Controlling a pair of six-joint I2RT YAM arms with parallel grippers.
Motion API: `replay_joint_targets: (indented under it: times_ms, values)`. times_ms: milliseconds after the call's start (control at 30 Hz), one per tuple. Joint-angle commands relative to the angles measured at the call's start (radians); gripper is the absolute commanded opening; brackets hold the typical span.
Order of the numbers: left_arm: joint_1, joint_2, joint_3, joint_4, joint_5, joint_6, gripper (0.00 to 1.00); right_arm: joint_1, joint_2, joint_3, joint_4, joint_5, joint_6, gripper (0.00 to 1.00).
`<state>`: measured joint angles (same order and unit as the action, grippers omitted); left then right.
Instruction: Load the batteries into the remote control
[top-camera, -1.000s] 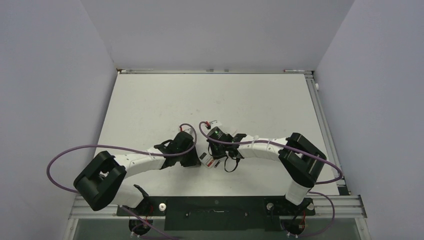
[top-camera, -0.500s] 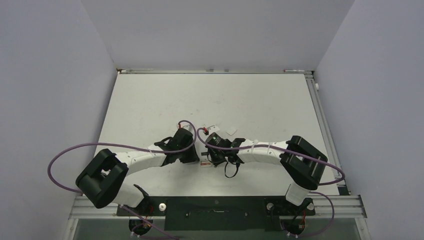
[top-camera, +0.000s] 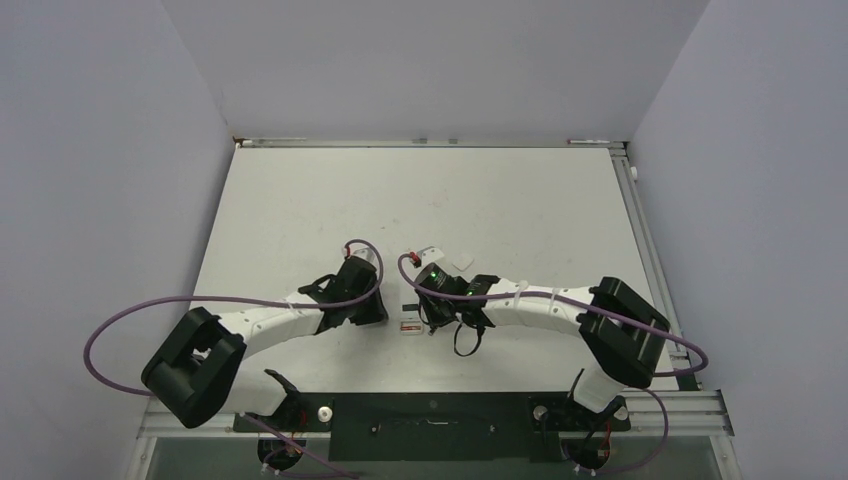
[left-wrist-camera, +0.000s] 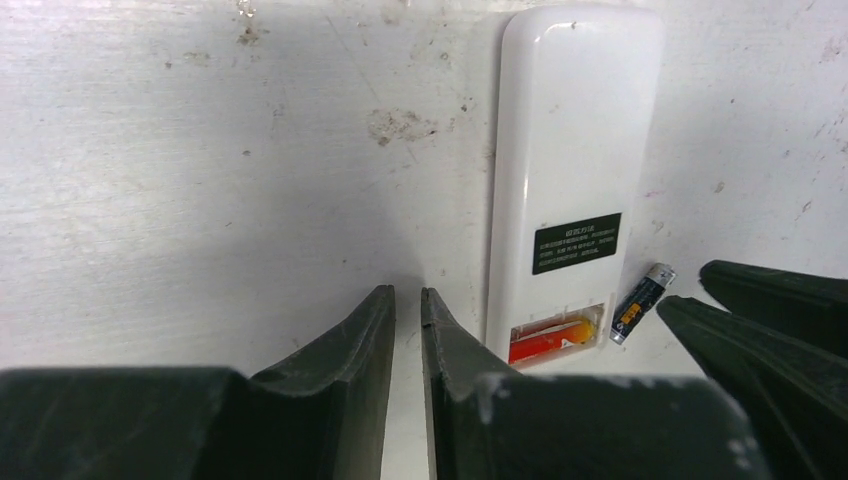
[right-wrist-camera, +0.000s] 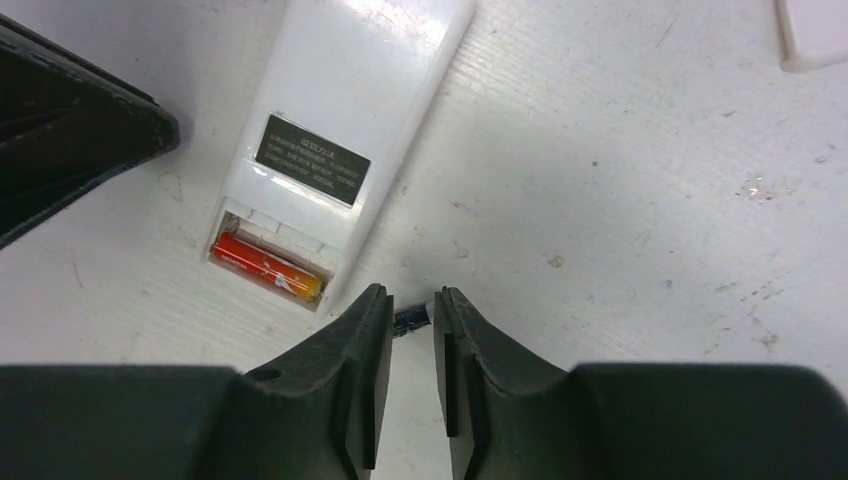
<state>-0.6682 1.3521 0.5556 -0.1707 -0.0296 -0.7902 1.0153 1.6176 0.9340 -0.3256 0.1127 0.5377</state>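
The remote control (right-wrist-camera: 330, 150) lies back-up on the tabletop (right-wrist-camera: 620, 200) ahead of our right gripper (right-wrist-camera: 412, 330), 1 reddish battery (right-wrist-camera: 268, 268) seated. The dark battery (left-wrist-camera: 642, 301), light and slippery, sits on the table just below its slightly open fingers; it isn't gripped. The left gripper (left-wrist-camera: 408, 330), nearly closed, holds nothing.

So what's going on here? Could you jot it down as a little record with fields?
remote control: face down on the table, battery recess open
red battery: lying in the recess
dark battery: loose on the table beside the remote's recess end
left gripper: fingers nearly closed, holding nothing, beside the remote
right gripper: fingers narrowly apart just above the dark battery; not gripping it
small white piece: lying apart on the table
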Motion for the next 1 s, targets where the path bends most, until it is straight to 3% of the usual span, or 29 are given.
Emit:
replay_joint_targets:
  times_ms: [0,233,567,967]
  values:
    - [0.010,-0.034,-0.034,-0.102,-0.040,0.035,0.15,0.003,-0.061,0.036,-0.044,0.049,-0.062,0.26]
    - [0.009,-0.088,-0.050,-0.097,-0.007,0.038,0.19,-0.023,-0.061,0.049,-0.068,0.007,-0.148,0.37]
    - [0.009,-0.175,-0.081,-0.107,0.030,0.052,0.27,-0.032,-0.040,0.114,-0.158,-0.104,-0.350,0.42]
    - [0.010,-0.228,-0.106,-0.092,0.070,0.052,0.36,0.004,-0.091,0.080,-0.159,-0.255,-0.683,0.43]
